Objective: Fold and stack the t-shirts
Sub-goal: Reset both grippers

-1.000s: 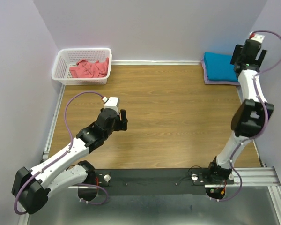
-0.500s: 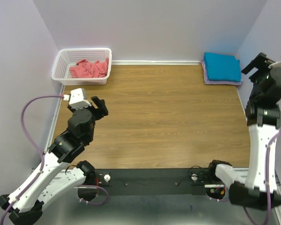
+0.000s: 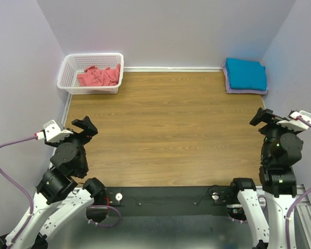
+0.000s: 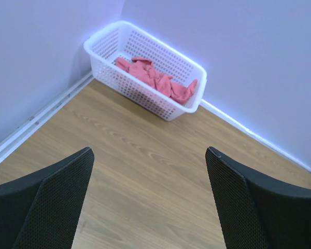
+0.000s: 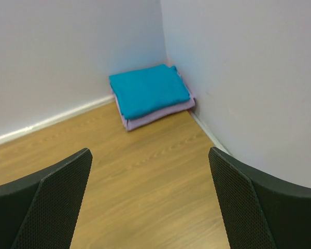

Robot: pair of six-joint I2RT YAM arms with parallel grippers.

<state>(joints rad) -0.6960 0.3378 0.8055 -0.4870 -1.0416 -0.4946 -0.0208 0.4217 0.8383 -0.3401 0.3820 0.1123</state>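
A crumpled coral-pink t-shirt (image 3: pixel 98 76) (image 4: pixel 155 78) lies in the white lattice basket (image 3: pixel 68 66) (image 4: pixel 160 106) at the back left. In the back right corner a folded teal-blue t-shirt (image 3: pixel 245 73) (image 5: pixel 147 89) rests on a folded pale lavender t-shirt (image 3: pixel 244 91) (image 5: pixel 155 115). My left gripper (image 3: pixel 84 129) (image 4: pixel 149 151) hangs open and empty over bare wood near the left edge, well short of the basket. My right gripper (image 3: pixel 267 120) (image 5: pixel 150 151) is open and empty near the right edge, facing the stack from a distance.
The wooden tabletop (image 3: pixel 171 124) is walled on the left, back and right. A metal rail (image 3: pixel 62 122) runs along the left edge, and a black base bar (image 3: pixel 166 196) with the arm mounts lies at the near edge.
Both arms have drawn back toward the near edge. The right gripper left the stack in the corner, and the left gripper swung to the left side and opened wider.
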